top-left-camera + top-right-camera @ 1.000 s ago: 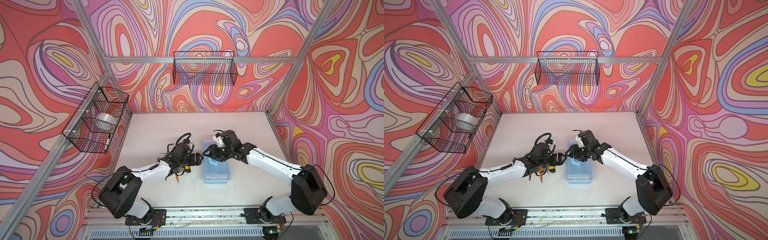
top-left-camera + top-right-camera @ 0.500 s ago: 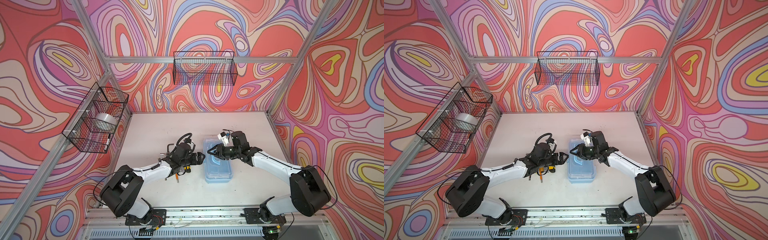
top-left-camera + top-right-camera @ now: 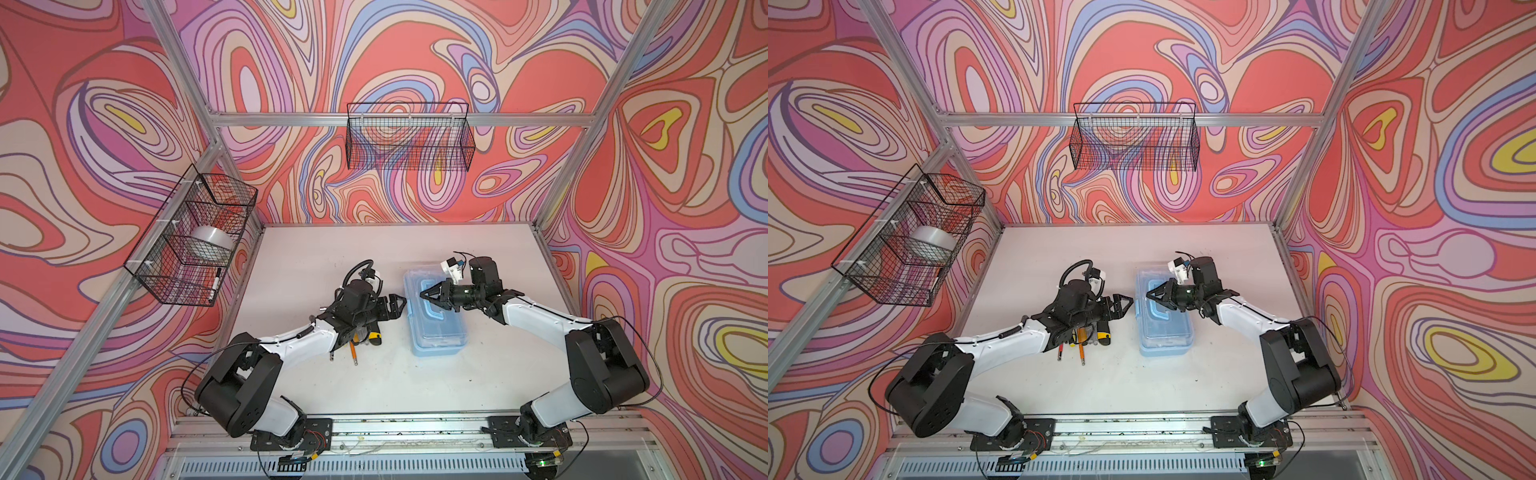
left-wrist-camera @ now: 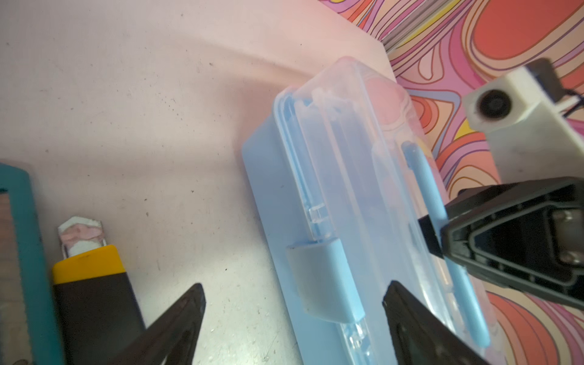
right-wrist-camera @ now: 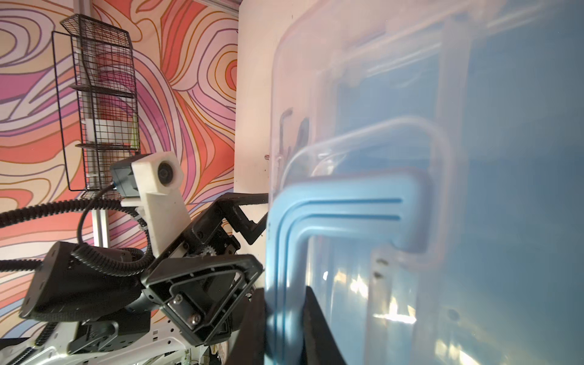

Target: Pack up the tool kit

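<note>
The tool kit box (image 3: 436, 332) (image 3: 1165, 332) is light blue with a clear lid and lies mid-table, lid shut. My right gripper (image 3: 423, 295) (image 3: 1149, 295) (image 5: 284, 322) reaches over the lid from the right and is shut on the blue handle (image 5: 341, 205) (image 4: 426, 180). My left gripper (image 3: 401, 305) (image 3: 1127, 303) (image 4: 294, 303) is open beside the box's left side, its fingers either side of the blue latch (image 4: 322, 281) without touching it. Loose tools (image 3: 361, 340) (image 3: 1088, 336) lie under the left wrist, among them a yellow-and-black utility knife (image 4: 91, 294).
A black wire basket (image 3: 191, 241) on the left wall holds a tape roll (image 3: 210, 245) and a marker. Another wire basket (image 3: 409, 141) hangs on the back wall. A teal-edged item (image 4: 22, 252) lies beside the knife.
The right gripper's jaws have closed onto the box handle, and its wrist has swung to the right. The left arm has barely moved, but the box has slid a little toward the back and turned slightly.
</note>
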